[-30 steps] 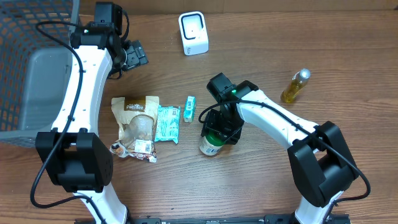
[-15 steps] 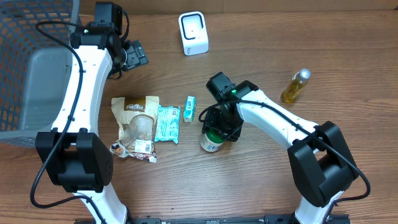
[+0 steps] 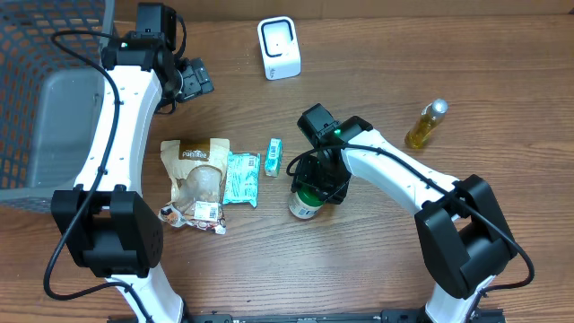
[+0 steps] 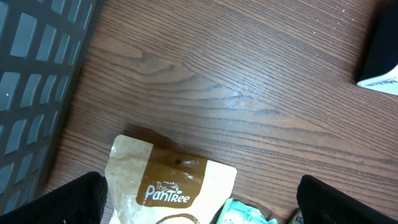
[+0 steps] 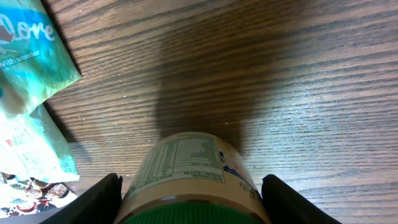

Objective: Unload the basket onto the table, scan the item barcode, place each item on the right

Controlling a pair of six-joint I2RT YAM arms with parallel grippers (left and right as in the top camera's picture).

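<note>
- I see the jar (image 3: 305, 203) near the middle of the table (image 3: 377, 269), green lid towards my right wrist camera, label in view
- My right gripper (image 5: 191, 202) is clamped on the jar, one finger on each side of the lid
- A small box (image 3: 273, 156), a teal packet (image 3: 241, 178) and a brown bag (image 3: 199, 179) lie in a row to the jar's left
- The scanner (image 3: 279, 48) stands well apart at the far edge; a bottle (image 3: 425, 124) lies off to the right
- My left gripper (image 3: 193, 79) hangs released, jaws wide and empty, beside the basket (image 3: 45, 90)
</note>
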